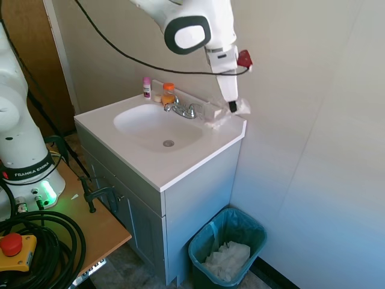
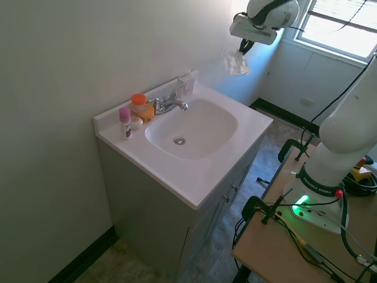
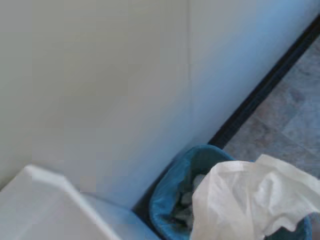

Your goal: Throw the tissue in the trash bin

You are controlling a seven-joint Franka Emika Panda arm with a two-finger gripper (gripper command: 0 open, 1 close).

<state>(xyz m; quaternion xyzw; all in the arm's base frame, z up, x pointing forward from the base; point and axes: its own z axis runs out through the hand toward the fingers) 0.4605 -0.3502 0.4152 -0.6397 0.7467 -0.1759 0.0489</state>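
My gripper (image 1: 233,109) is shut on the tissue (image 1: 243,107), a small crumpled white wad hanging in the air over the back right corner of the vanity top. The second exterior view shows the tissue (image 2: 237,62) dangling under the gripper (image 2: 242,49), close to the wall. The trash bin (image 1: 201,251), dark teal with a clear liner, stands on the floor to the right of the vanity cabinet, with crumpled white paper inside. In the wrist view the tissue (image 3: 250,200) partly covers the trash bin (image 3: 167,197) far below.
A white vanity (image 1: 180,165) holds a basin, a chrome faucet (image 1: 183,109), an orange-capped bottle (image 1: 168,93), a pink-capped bottle (image 1: 147,87) and a small white box (image 1: 213,116). Walls stand close behind and to the right. A wooden table (image 1: 99,226) is at the left.
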